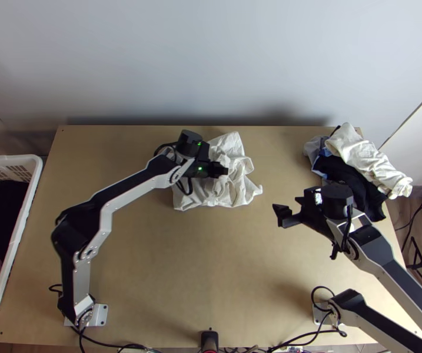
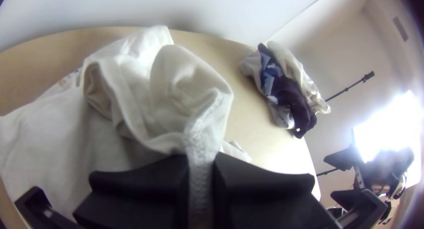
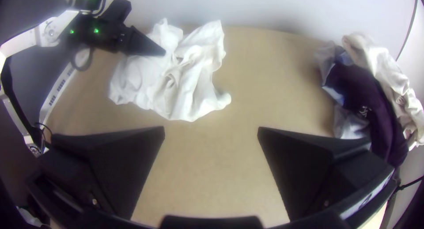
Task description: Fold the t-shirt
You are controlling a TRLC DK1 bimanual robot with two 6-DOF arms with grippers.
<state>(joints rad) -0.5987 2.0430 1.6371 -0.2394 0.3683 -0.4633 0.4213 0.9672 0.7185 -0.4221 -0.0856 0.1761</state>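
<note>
The white t-shirt lies bunched on the table toward its far edge, near the middle from left to right. My left gripper is over the shirt; in the left wrist view the same gripper is shut on a raised fold with a seam, and the shirt spreads around it in loose creases. To the right of the shirt, my right gripper is held apart from it. Seen in the right wrist view, that gripper is open with bare table between its fingers, and the crumpled shirt lies beyond.
A pile of clothes, dark and cream, sits at the table's far right corner, partly past the edge, close to the right arm. A white basket with clothes stands beside the left edge. Bare tabletop stretches nearer the arms' bases.
</note>
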